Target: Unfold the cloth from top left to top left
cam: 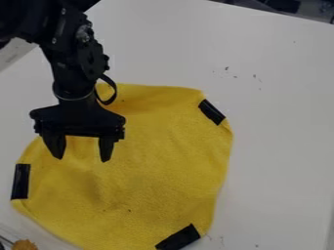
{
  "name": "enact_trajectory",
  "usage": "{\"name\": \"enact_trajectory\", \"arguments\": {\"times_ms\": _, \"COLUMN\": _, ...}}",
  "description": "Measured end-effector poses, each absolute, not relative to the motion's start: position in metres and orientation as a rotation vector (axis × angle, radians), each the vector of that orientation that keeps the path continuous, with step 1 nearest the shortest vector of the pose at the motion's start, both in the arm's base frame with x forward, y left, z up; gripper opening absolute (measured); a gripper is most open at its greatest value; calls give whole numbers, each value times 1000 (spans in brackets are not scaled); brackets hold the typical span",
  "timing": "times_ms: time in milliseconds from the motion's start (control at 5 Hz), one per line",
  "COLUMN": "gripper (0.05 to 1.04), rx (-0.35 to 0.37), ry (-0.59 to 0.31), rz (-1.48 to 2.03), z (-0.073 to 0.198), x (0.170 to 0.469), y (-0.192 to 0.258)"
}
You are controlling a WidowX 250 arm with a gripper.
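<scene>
Cloth (163, 171) lies broadly flat; gripper (82, 158), spread wide and empty, hangs toward its ten o'clock. Pinch only the top layer; draw outward, low, toward eleven.

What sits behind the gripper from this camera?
Yellow cloth shows between and below the open fingers of the gripper. The arm and gripper hide part of its upper-left edge, so the outline there cannot be told.
</scene>
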State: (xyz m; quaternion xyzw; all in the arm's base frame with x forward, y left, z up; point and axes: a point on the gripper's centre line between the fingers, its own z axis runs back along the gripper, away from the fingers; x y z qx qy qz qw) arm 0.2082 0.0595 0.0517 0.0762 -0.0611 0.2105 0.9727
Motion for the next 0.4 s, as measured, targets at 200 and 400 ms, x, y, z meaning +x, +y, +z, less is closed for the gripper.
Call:
{"name": "enact_trajectory", "arguments": {"times_ms": 200, "gripper": 1001, "rx": 155, "ry": -103, "rz": 420, "z": 47, "x": 206, "y": 59}}
{"name": "enact_trajectory", "arguments": {"times_ms": 400, "gripper": 1001, "rx": 173, "ry": -108, "rz": 372, "z": 48, "x": 218, "y": 72}}
